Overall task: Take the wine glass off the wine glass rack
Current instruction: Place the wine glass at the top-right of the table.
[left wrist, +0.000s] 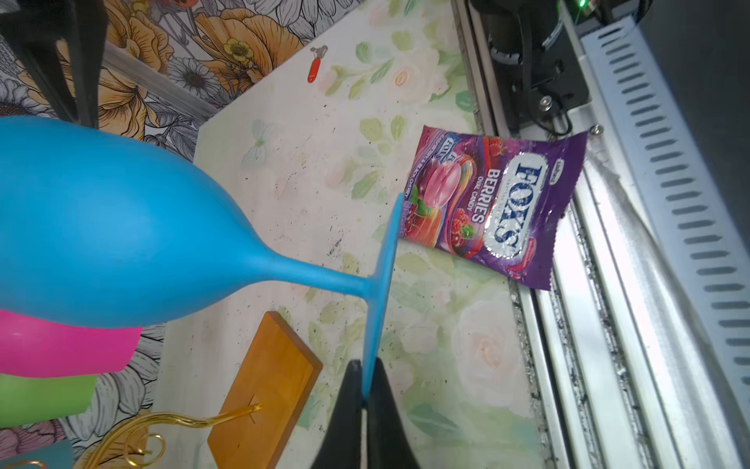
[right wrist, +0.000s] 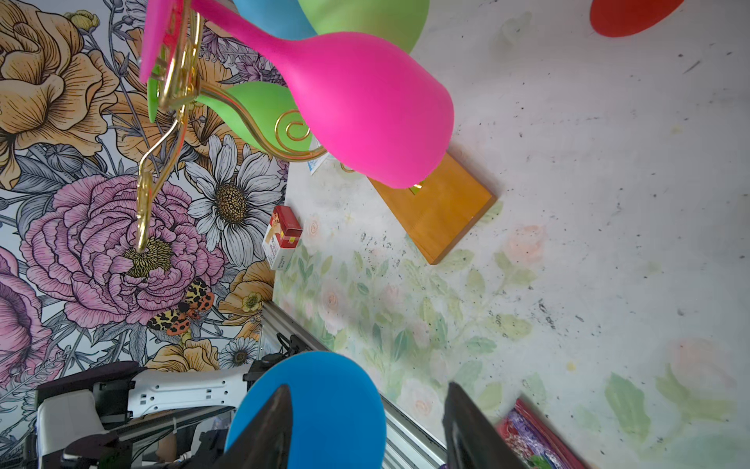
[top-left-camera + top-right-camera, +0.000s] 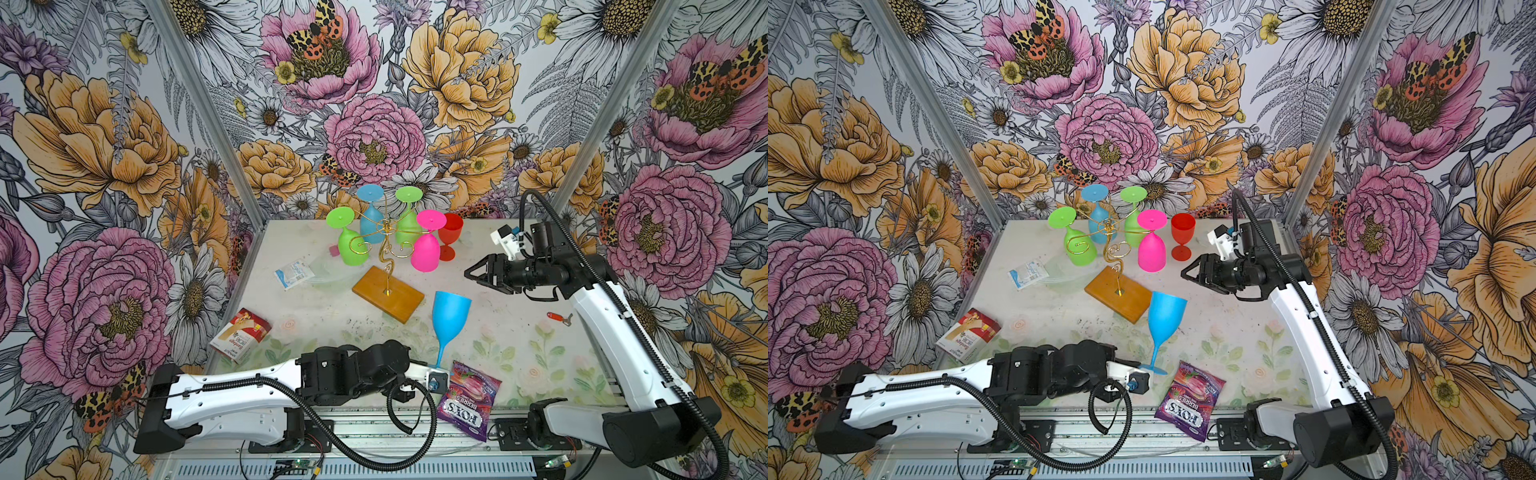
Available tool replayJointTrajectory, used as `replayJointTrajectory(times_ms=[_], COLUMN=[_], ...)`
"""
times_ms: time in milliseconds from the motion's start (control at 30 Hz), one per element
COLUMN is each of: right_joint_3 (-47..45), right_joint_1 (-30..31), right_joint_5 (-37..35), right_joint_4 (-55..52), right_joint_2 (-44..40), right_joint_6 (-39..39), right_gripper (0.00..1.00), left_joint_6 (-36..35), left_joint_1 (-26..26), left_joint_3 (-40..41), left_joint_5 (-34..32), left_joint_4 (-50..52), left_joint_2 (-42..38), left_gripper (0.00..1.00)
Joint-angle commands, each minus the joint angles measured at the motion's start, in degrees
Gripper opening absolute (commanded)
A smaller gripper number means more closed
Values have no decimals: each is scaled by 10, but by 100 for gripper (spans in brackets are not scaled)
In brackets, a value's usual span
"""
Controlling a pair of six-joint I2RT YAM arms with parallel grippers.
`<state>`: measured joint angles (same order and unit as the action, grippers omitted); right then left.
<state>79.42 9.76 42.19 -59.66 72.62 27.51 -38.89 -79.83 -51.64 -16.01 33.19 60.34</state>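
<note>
Hanging foot-up from the wine glass rack [image 3: 389, 296] in both top views are a pink glass [image 3: 426, 254], a hanging blue glass [image 3: 371, 226] and two green glasses [image 3: 353, 251]. The rack's wooden base stands mid-table. Another blue wine glass [image 3: 451, 309] is off the rack, tilted bowl-up just beside the base's near corner, its foot at the left arm's tip; the claw itself is hidden there. The right gripper [image 3: 476, 274] hovers to the right of the pink glass, apart from it. A red glass [image 3: 1182, 232] stands upright behind the pink one. A Fox's Berries candy bag [image 3: 1190, 401] lies at the table's front edge.

In the left wrist view, the left gripper [image 1: 365, 379] is clamped on the rim of the blue wine glass's foot, one finger against each face of the disc.

In the right wrist view, the right gripper's fingers [image 2: 280, 410] stand well apart with nothing gripped. The blue bowl shows beyond them, and the pink glass hangs farther off on the gold wire.
</note>
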Motion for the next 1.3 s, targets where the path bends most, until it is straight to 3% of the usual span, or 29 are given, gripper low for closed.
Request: replayJointTrajectory(times_ms=[0, 367, 800, 1267], right_joint_3=[14, 4, 0, -16], right_joint_1=[13, 47, 68, 74], right_joint_5=[3, 5, 19, 12], right_joint_4=[-30, -65, -64, -63], right_joint_2=[11, 36, 63, 71], right_joint_6=[-1, -41, -48, -61], right_gripper=[59, 57, 46, 24], left_joint_6=[-78, -249, -403, -450], left_joint_1=[-3, -11, -10, 1], left_joint_3=[17, 108, 185, 205], left_joint_5=[-100, -268, -346, -367], left_joint_4=[-25, -162, -322, -372], left_joint_2=[-2, 6, 37, 44], left_gripper=[0, 0, 0, 0])
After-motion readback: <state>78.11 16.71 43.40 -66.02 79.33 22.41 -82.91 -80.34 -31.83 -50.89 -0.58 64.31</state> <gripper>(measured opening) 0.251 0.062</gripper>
